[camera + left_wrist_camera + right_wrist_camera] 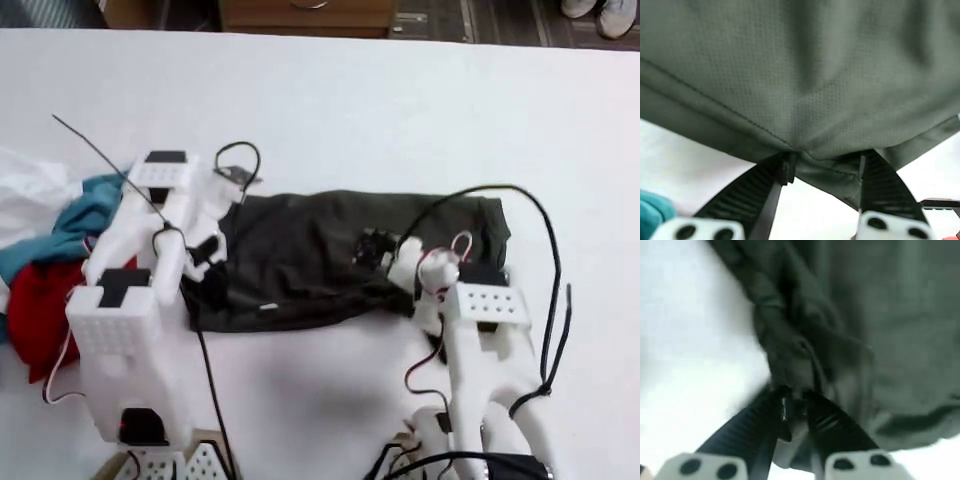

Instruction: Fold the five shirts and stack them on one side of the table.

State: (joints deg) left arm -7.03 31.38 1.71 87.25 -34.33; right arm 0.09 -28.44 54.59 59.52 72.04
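I see a white table [330, 100] with a dark olive-green mesh-knit shirt [300, 260] lying across its middle, long side running left to right and part-folded, rumpled along the near edge. At the table's left edge there's a heap of garments: a red shirt [35, 300] nearest the arms' bases, a teal shirt [85, 215] above it, and a white cloth [25, 185] at the far left. The teal one touches the left arm's body in the high view.

The left gripper [825, 167] sits at the olive shirt's left end. Its jaws stand wide apart, with the stitched hem sagging into the gap between the fingertips [786, 170]. I can't confirm a firm pinch there.

The right gripper [796, 402] is low over the shirt's right half, near the front edge. Its jaws are narrow, pinched onto a bunched fold of the olive fabric. In the high view it shows at [375, 250], on the cloth.
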